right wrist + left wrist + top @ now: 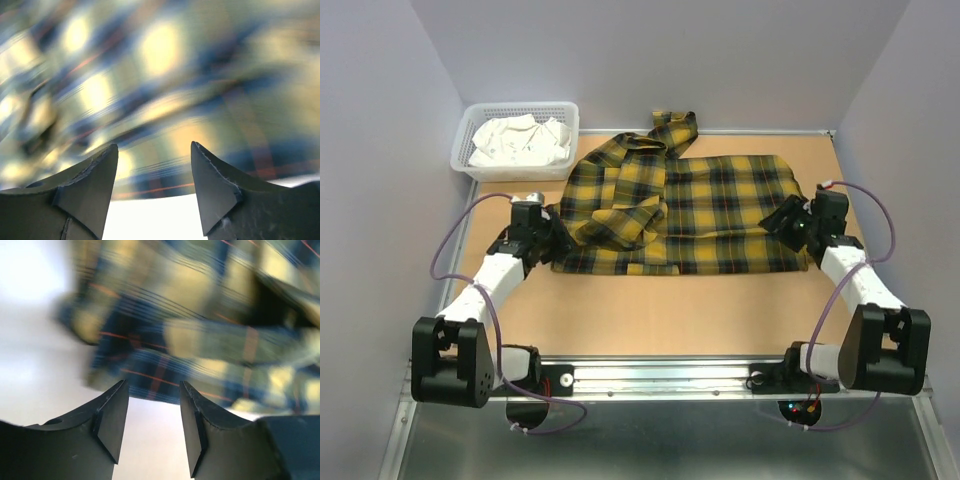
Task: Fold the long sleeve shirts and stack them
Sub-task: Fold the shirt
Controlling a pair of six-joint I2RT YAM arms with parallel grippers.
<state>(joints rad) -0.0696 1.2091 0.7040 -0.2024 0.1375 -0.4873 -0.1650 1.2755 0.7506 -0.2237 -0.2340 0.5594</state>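
Lying flat across the middle of the worktop [670,310]: soft yellow flannel shirt [710,215], dark plaid, thin red lines. One sleeve is bunched in rumpled folds at its 10 o'clock. Left end effector [558,243] sits low at the shirt's 8 o'clock corner, fingers spread, nothing between them. Right end effector [780,217] is at its 3 o'clock edge, likewise spread. Rectangular white mesh basket [480,176] at 11 o'clock.

The left arm [490,275] and right arm [855,275] were extended forward from their bases, forearms angled inward toward each other. The left gripper [152,387] and right gripper [154,147] pointed inward too, fingers parted, with nothing pinched between them.
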